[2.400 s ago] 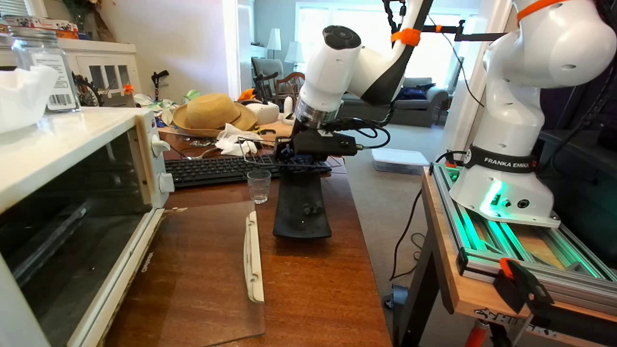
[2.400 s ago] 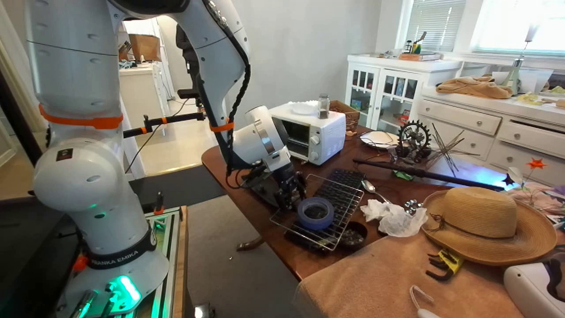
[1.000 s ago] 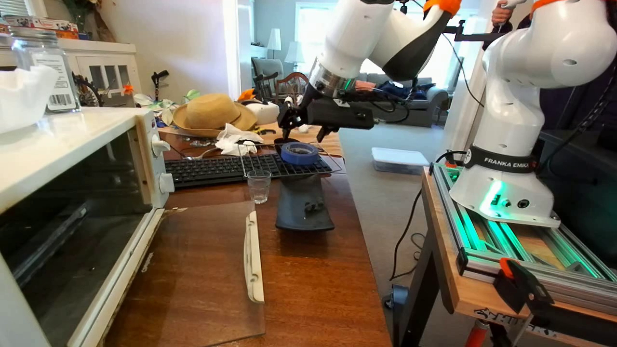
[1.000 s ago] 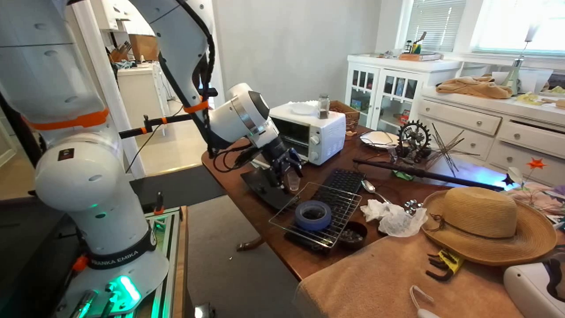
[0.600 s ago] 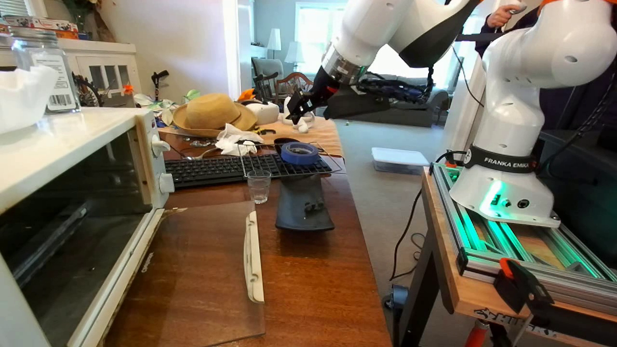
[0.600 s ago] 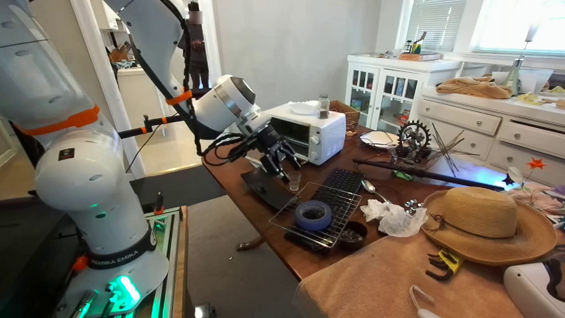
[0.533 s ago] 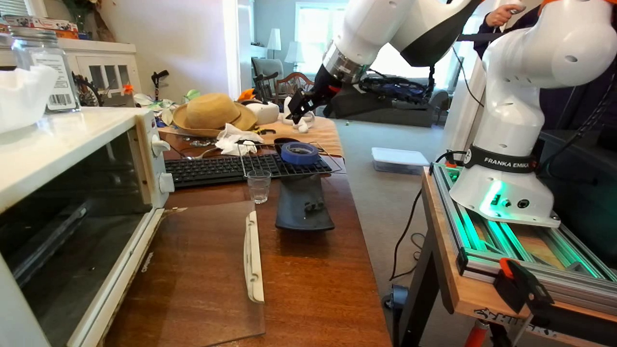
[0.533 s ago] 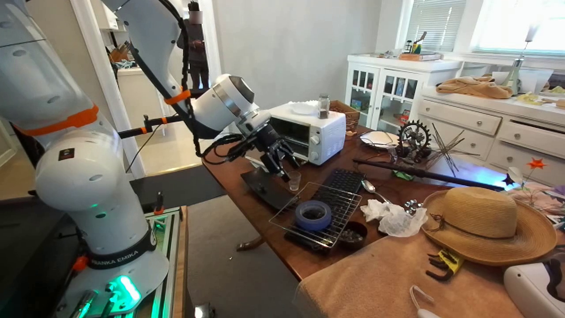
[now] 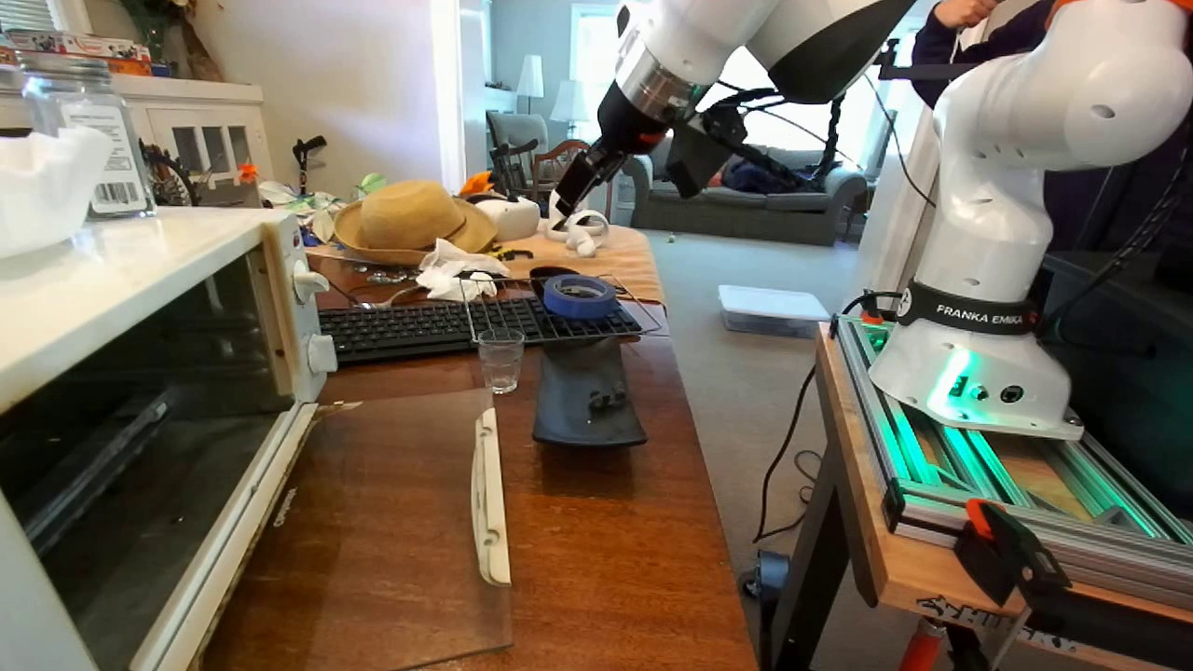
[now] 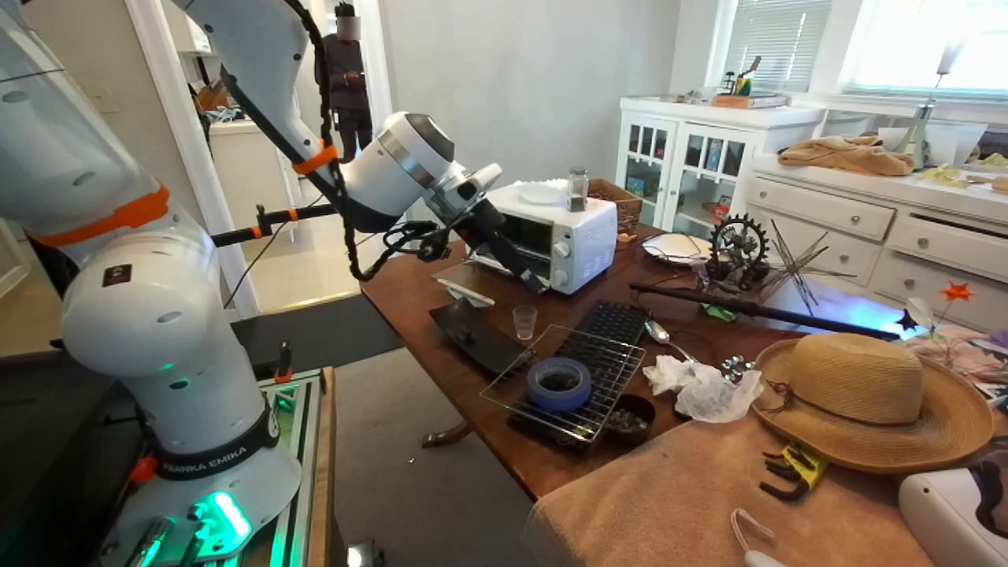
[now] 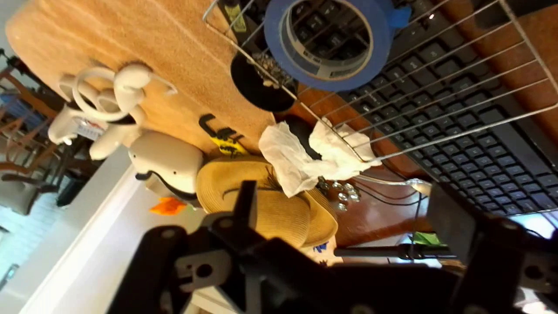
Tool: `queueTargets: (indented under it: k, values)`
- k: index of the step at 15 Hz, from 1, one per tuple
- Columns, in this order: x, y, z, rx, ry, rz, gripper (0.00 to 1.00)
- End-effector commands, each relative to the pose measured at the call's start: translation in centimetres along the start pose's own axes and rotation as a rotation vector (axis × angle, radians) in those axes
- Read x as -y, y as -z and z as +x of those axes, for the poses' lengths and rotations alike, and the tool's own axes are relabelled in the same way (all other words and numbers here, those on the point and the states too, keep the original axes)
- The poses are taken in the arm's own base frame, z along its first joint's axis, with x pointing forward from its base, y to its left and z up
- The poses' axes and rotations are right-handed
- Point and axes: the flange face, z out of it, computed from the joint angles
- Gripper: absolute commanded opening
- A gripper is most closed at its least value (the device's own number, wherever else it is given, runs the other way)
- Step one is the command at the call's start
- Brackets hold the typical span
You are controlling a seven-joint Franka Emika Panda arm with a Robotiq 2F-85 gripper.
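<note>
I'd worry that the end effector (image 11: 346,203), spread and empty, might clip the rectangular silver wire rack (image 10: 608,370) if lowered carelessly, jolting the blue ring-shaped tape roll (image 10: 560,402) lying on it.

Blue tape roll (image 9: 580,306): pale core; lay flat, hole facing up, on the wire rack (image 10: 610,368).
Wire rack: rectangular metal grid; extended over part of the black keyboard (image 9: 401,332).
</note>
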Motion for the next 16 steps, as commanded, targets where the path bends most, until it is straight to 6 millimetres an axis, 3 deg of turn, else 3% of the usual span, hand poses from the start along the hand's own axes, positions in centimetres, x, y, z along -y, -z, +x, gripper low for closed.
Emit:
queueTargets:
  k: [1, 5, 6, 8, 12, 16]
  values:
    - [-0.1, 1.4, 4.0, -0.081, 0.184, 0.025, 1.00]
    - [1.1, 4.3, 9.4, -0.235, 0.318, 0.098, 1.00]
    - [0.5, 3.7, 7.7, -0.174, 0.264, 0.056, 1.00]
    - [0.8, 4.8, 9.4, -0.225, 0.286, 0.082, 1.00]
    - [1.0, 4.7, 9.5, -0.232, 0.298, 0.085, 1.00]
    - [2.0, 5.5, 11.2, -0.408, 0.423, 0.208, 1.00]
